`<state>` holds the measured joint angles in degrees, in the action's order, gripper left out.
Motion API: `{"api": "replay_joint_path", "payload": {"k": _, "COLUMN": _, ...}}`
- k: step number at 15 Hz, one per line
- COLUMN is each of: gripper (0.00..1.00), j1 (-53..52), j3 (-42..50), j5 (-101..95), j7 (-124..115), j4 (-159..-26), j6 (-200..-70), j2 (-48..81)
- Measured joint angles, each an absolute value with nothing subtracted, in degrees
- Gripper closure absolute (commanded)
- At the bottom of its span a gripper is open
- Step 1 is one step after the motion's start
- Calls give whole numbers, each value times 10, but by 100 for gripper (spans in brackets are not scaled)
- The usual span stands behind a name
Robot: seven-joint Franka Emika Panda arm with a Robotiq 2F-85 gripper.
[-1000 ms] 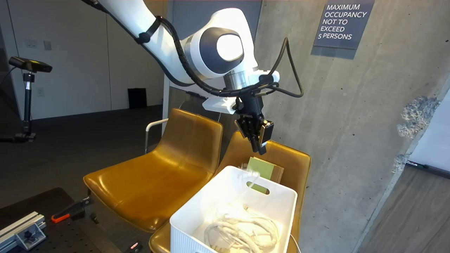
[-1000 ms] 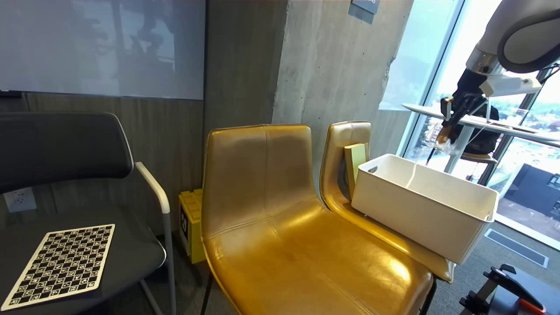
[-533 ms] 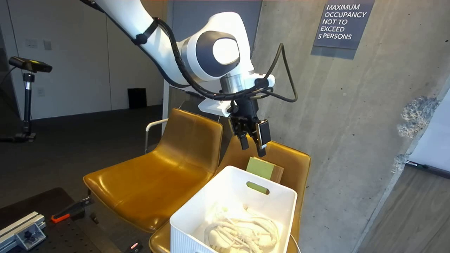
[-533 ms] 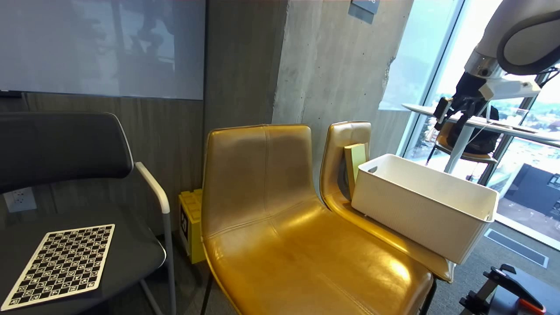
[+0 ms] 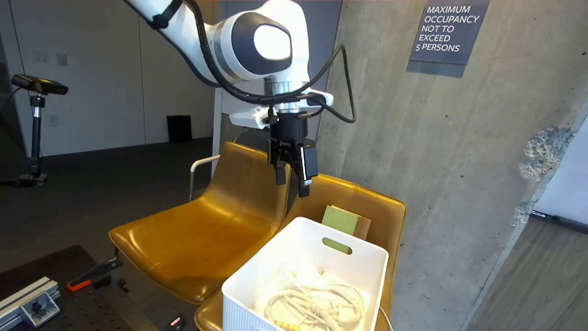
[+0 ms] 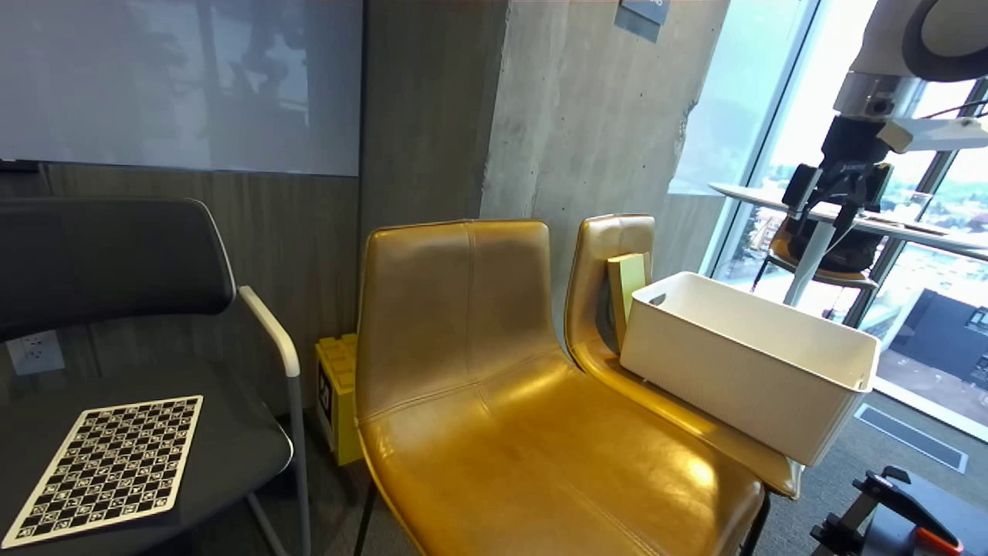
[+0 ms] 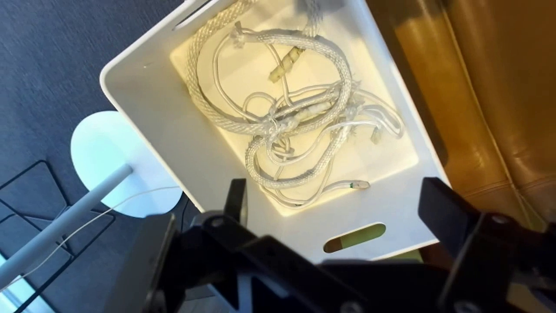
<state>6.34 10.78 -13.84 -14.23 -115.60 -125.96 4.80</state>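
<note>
Wrist view: tangled white cord (image 7: 282, 126) lies below the pincer (image 7: 336, 200), on the bottom of a white bin (image 7: 182, 134), well apart from the fingers (image 7: 443, 208). Thick braided loops, thinner lines knotted among them; cable end (image 7: 359, 185) with green band on the pincer's near side of the tangle; pale stub (image 7: 284, 65) inside the loops, farther off. Pincer spread wide, fingers well apart, nothing in its hold. Handle slot (image 7: 355, 238) of the bin shows between the fingers. Bin sits under the pincer on a tan chair (image 5: 386, 211). In an exterior view, pincer hangs tips down, higher than the bin rim; flat green-and-brown item (image 5: 340, 219) below it, between bin and chair back. White arm (image 5: 297, 23) above the pincer, dark hose (image 5: 257, 98) looping alongside. Second tan chair (image 5: 197, 239) just beside the first, also lower than the pincer. Concrete wall (image 5: 459, 138) behind the pincer, with sign (image 5: 448, 30) reading MAXIMUM OCCUPANCY NOT TO EXCEED 5 PERSONS. In an exterior view, white table (image 6: 760, 196) stands beyond the pincer; yellow box (image 6: 340, 401) and black chair (image 6: 116, 262) bearing a checkered board (image 6: 116, 463), both well apart from it.
</note>
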Motion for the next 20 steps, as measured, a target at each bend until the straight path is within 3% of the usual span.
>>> {"api": "replay_joint_path", "payload": {"k": 8, "gripper": 0, "j1": 63, "j3": 100, "j5": 23, "j7": -12, "j4": -1151, "j6": -1141, "j2": -3}}
{"api": "replay_joint_path", "payload": {"k": 20, "gripper": 0, "j1": 63, "j3": 99, "j5": 37, "j7": 2, "j4": -1151, "j6": -1135, "j2": -7}}
